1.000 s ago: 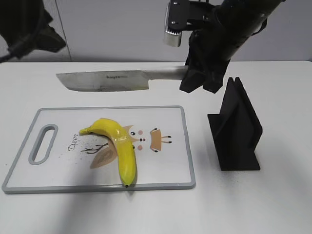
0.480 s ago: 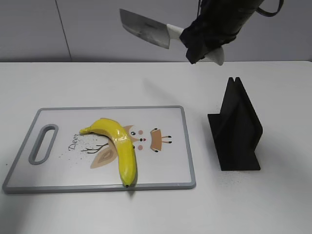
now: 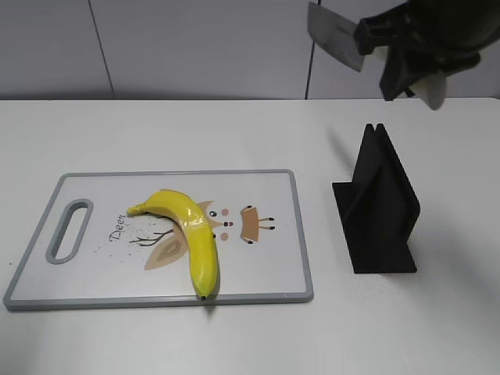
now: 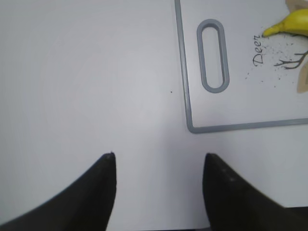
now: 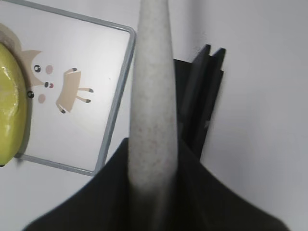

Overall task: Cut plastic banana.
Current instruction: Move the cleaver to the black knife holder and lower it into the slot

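The yellow plastic banana [image 3: 191, 230] lies whole on the white cutting board [image 3: 266, 273], its stem toward the board's handle slot. Its stem shows in the left wrist view [image 4: 288, 24] and its side in the right wrist view [image 5: 12, 103]. My right gripper [image 3: 406, 55] is shut on the pale handle [image 5: 153, 96] of a knife [image 3: 334, 35], held high at the upper right above the black knife stand [image 3: 379, 207]. My left gripper [image 4: 159, 166] is open and empty over bare table, left of the board; it is out of the exterior view.
The board's grey handle slot [image 4: 212, 55] is at its left end. The black stand [image 5: 199, 101] sits right of the board. White table surrounds both; a grey wall is behind.
My right gripper has carried the knife from over the board's far edge up and to the right, now above the stand. The left arm has left the exterior view. The banana has not moved.
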Tool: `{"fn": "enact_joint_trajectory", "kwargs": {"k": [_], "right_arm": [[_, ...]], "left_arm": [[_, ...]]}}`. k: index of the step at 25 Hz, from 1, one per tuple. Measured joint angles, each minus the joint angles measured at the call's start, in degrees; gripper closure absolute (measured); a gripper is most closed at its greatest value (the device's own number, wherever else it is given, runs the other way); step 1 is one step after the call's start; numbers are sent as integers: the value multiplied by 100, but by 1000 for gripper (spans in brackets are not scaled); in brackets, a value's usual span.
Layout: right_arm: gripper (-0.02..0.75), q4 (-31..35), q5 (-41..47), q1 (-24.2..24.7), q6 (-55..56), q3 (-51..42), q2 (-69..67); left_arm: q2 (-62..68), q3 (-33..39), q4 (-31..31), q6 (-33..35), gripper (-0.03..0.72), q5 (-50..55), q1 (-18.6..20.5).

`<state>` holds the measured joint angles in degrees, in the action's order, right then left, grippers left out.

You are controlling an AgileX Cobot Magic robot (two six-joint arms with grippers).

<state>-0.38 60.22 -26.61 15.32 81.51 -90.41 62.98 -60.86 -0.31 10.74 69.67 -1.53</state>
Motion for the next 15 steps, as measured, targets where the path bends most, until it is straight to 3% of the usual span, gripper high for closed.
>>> {"fn": "enact_joint_trajectory", "kwargs": {"k": [7,15], "right_arm": [[547,-570,-587,0,1418,-1376,931],[547,-583,-842,0,1635,-1967,1017]], "left_arm": [[-1915,1139,0,-28,138,20,0],[-4121,2370,-7,-75,146,-70,0]]}}
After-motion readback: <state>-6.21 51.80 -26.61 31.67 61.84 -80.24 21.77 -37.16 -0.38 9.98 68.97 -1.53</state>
